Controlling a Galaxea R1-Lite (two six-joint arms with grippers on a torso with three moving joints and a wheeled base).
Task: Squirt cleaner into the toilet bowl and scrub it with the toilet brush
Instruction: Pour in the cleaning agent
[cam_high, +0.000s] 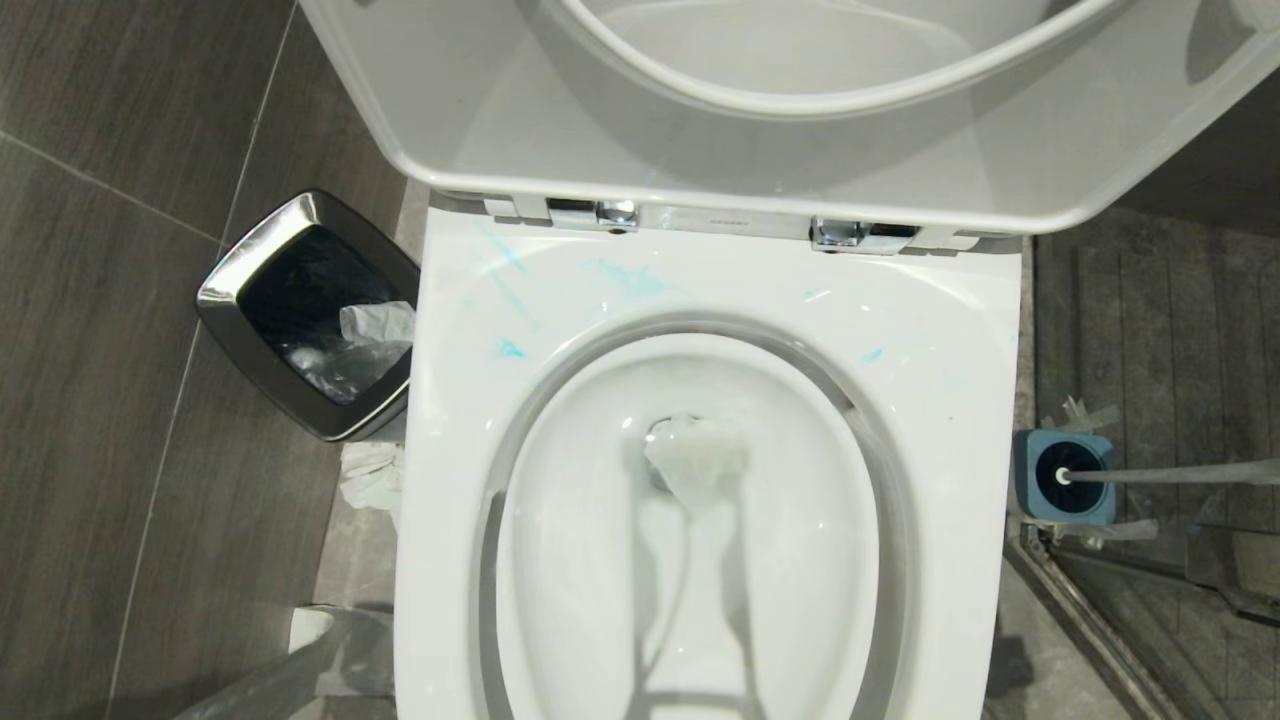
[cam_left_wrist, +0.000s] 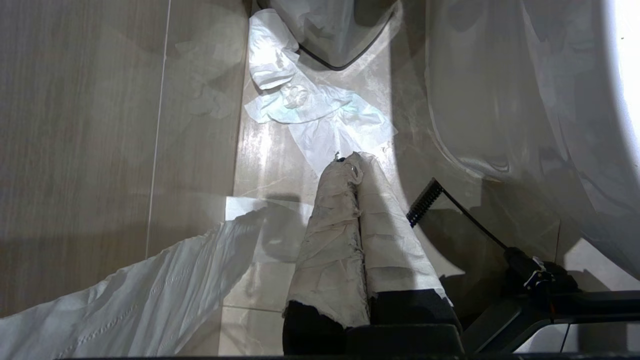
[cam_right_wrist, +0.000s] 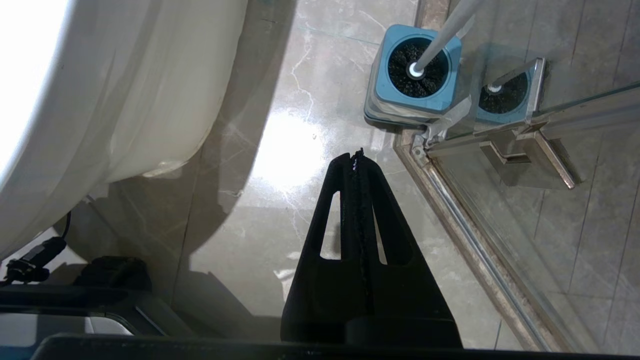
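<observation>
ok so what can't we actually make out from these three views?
- Toilet brush handle end: cut off by the head view's right edge, and by the top edge in the right wrist view.
- Brush head: sunk in the holder; only dark bristles show.
- Toilet bowl front rim: cut off by the head view's bottom edge.
- Bin contents: dark liner, only crumpled paper visible.
- Cleaner bottle: in no view.
- Both arms: outside the head view.
</observation>
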